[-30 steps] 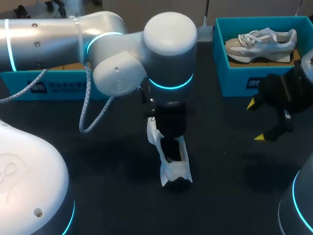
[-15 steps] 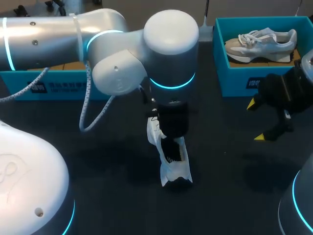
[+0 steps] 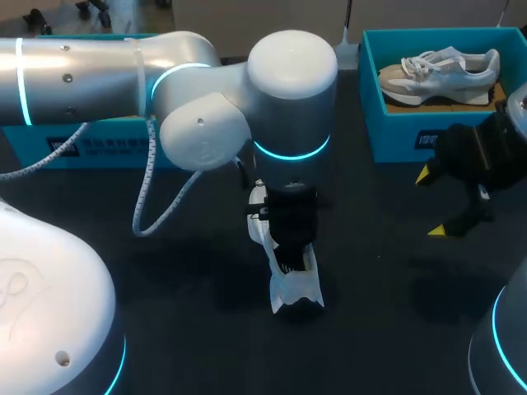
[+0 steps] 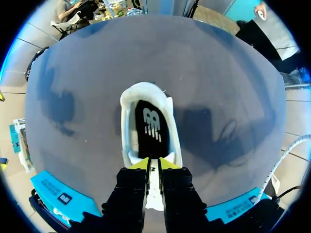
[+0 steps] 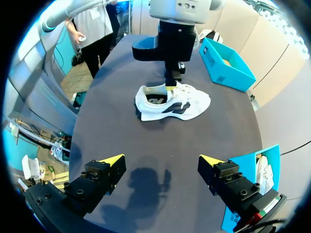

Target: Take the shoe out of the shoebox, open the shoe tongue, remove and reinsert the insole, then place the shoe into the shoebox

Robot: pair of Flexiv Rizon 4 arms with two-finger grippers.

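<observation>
Since a second ago our left arm has sunk a little and edged further over the shoe, covering more of the blue box behind it; the shoe and the right arm are unchanged. The shoe lies out on the table directly under the left gripper, heel end ahead of it, with the black insole seated inside. The left gripper is drawn nearly together at the front edge of the opening, apparently pinching the white tongue, a strip of which shows between the tips. The right gripper is spread wide and holds nothing; the shoe lies well ahead of it. The shoebox, with a second shoe in it, sits just beside that gripper. Judged step: opening the tongue, insole not yet out. Next move, we think: draw the tongue toward the toe without dragging the shoe, then go for the insole's edge. In the head view the left wrist covers the tongue and laces, so the actual contact is hard to confirm.
</observation>
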